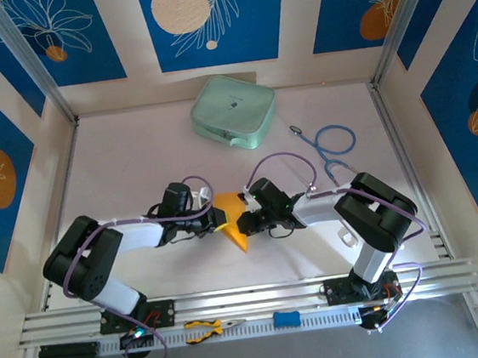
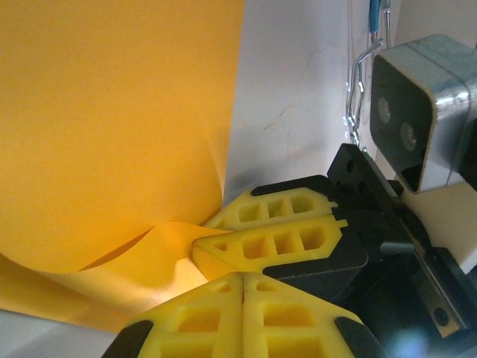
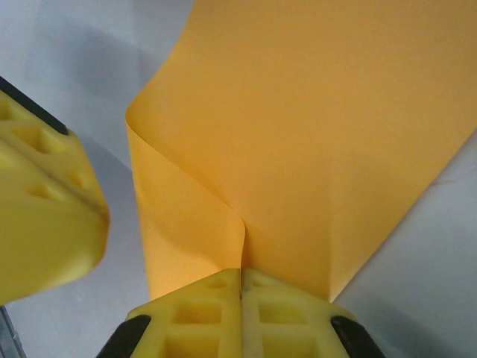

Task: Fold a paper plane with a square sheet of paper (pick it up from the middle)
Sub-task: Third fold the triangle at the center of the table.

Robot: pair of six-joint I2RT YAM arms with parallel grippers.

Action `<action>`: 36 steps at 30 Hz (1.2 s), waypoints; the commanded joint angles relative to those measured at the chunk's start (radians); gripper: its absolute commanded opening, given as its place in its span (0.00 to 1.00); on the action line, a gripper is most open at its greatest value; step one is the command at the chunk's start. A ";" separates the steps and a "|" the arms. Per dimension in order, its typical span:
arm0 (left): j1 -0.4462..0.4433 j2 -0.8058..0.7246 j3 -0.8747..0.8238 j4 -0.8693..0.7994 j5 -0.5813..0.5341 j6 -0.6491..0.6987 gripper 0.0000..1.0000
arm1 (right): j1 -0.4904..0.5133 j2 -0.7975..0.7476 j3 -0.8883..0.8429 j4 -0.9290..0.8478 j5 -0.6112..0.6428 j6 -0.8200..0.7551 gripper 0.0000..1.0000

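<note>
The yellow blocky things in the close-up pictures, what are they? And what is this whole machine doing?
Those are robot fingers. Two arms stand on a table, each with a two-finger gripper and a wrist camera. One picture looks down from above; the close-ups come from the wrists. The right gripper pinches the orange-yellow square sheet of paper, which curls into a fold. The left gripper is closed beside it; whether it grips paper too, I cannot tell. Farther back lie a pale green case and a blue stethoscope; orange-handled pliers lie by the bases.

Open table [image 1: 126, 165] left — case [image 1: 234, 111], stethoscope [image 1: 331, 145] behind
</note>
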 commanded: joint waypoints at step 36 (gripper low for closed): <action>-0.040 0.110 0.052 -0.102 -0.074 0.110 0.00 | 0.014 0.026 0.001 -0.081 0.034 0.001 0.00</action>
